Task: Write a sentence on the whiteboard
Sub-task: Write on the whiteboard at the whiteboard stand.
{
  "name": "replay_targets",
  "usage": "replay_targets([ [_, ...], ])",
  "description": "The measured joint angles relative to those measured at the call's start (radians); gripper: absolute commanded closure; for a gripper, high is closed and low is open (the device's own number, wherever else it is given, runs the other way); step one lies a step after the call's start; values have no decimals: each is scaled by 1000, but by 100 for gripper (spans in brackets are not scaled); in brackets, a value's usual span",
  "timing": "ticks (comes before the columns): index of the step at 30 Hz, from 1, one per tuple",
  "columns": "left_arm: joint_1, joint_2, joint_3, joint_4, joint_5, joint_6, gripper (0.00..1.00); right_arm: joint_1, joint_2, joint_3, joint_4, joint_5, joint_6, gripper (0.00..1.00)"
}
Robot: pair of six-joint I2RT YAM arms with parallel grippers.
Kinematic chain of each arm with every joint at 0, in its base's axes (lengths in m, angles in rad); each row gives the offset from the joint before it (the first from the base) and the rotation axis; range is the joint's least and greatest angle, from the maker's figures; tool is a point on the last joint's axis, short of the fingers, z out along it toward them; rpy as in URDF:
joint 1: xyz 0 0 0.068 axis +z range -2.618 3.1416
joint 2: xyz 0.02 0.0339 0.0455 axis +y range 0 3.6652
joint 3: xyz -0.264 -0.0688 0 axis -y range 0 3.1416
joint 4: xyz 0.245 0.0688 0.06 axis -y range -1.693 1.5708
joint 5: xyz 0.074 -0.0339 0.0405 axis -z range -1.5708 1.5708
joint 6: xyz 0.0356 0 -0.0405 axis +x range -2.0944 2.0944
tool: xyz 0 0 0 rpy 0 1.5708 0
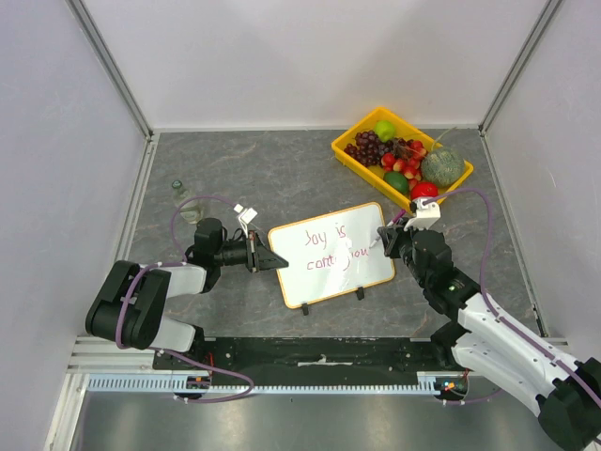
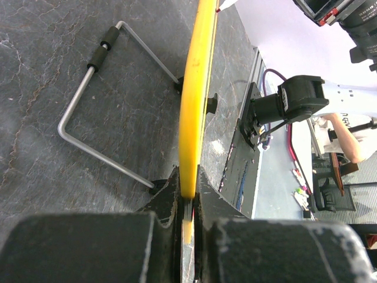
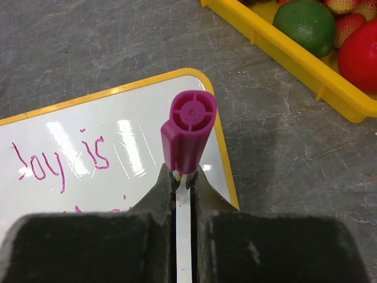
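The whiteboard [image 1: 319, 280] stands tilted on its feet at the table's middle. Pinkish-red words [image 1: 325, 235], "Joy is" above a second line, run across it. My left gripper [image 1: 278, 262] is shut on the board's left edge. In the left wrist view that yellow-tan edge [image 2: 195, 100] runs straight up from between the jaws of the left gripper [image 2: 188, 190]. My right gripper [image 1: 384, 240] hovers at the board's right edge, shut on a magenta marker [image 3: 188, 127]. The marker's butt end faces the right wrist camera above the right gripper [image 3: 184, 177]. Its tip is hidden.
A yellow fruit tray [image 1: 346, 150] holding grapes, strawberries, limes and a melon sits at the back right, close behind the right gripper. A small glass bottle [image 1: 184, 200] stands at the left. The board's wire stand [image 2: 88, 106] rests behind it. Walls close in both sides.
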Motion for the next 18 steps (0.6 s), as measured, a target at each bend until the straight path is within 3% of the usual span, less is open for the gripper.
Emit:
replay_targets([
  [18, 0, 0, 0, 0, 0, 0, 98, -6, 35, 10, 37, 3, -1, 100],
])
